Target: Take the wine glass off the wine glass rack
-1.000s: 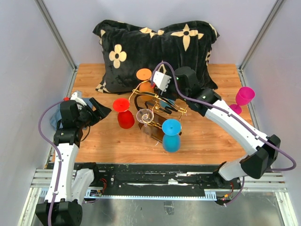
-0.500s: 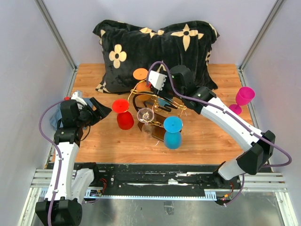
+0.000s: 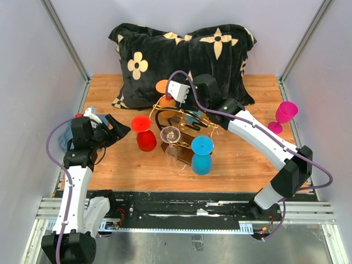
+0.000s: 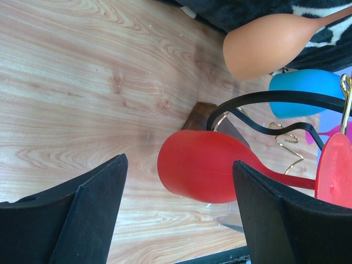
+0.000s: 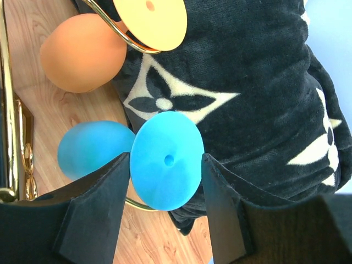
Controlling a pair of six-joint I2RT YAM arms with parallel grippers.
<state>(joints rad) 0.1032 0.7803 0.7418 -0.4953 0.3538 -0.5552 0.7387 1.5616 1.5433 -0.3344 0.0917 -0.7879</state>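
Note:
The wine glass rack (image 3: 184, 122), gold wire with black rails on a dark base, stands mid-table. Red (image 3: 146, 135), orange (image 3: 165, 88), clear (image 3: 170, 135) and blue (image 3: 202, 155) glasses hang from it upside down. My right gripper (image 3: 187, 107) is open at the rack's back. In the right wrist view its gripper (image 5: 165, 159) has one finger on each side of the round foot (image 5: 166, 160) of a second blue glass, whose bowl (image 5: 91, 149) hangs below. My left gripper (image 3: 115, 129) is open and empty, left of the red glass (image 4: 201, 165).
A black flowered pillow (image 3: 165, 49) lies along the back of the table. A pink glass (image 3: 285, 114) stands upright at the right edge. The orange glass (image 5: 82, 52) hangs next to the blue one. The rack's black rail (image 4: 275, 98) curves over the red glass.
My right arm has swung left and back across the rack, towards the orange glass side. The left arm and the glasses have not moved.

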